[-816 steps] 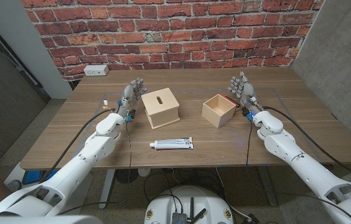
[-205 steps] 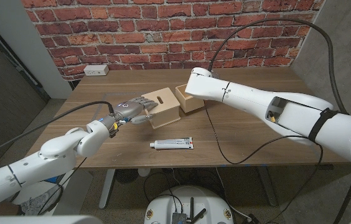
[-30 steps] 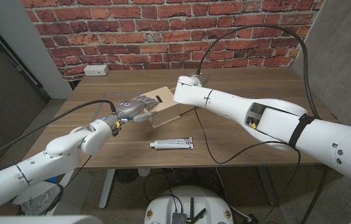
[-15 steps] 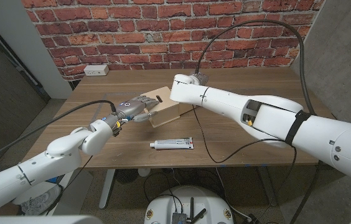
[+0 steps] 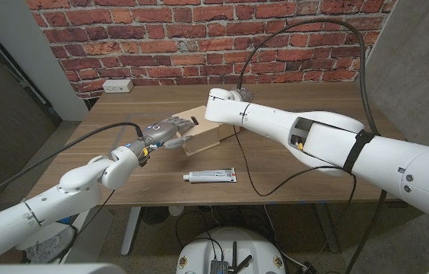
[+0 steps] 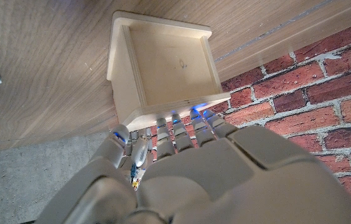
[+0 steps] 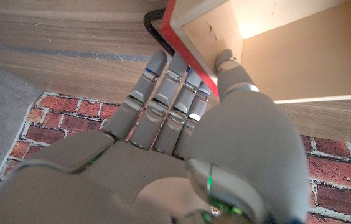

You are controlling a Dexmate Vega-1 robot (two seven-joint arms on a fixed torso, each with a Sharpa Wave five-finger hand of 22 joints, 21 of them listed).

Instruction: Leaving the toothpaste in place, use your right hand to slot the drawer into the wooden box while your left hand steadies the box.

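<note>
Drawer at box mouth, both hands engaged; head and wrist views.
Wooden box sits tilted mid-worktop, slot face up. Left hand is pressed against the box's left side, fingers laid together along one edge. Right hand pinches the drawer: thumb inside the wall, other fingers on the red outer face. In the head view the right arm hides the drawer. Toothpaste lies near the front edge, apart from the box. White outlet box at far left.
</note>
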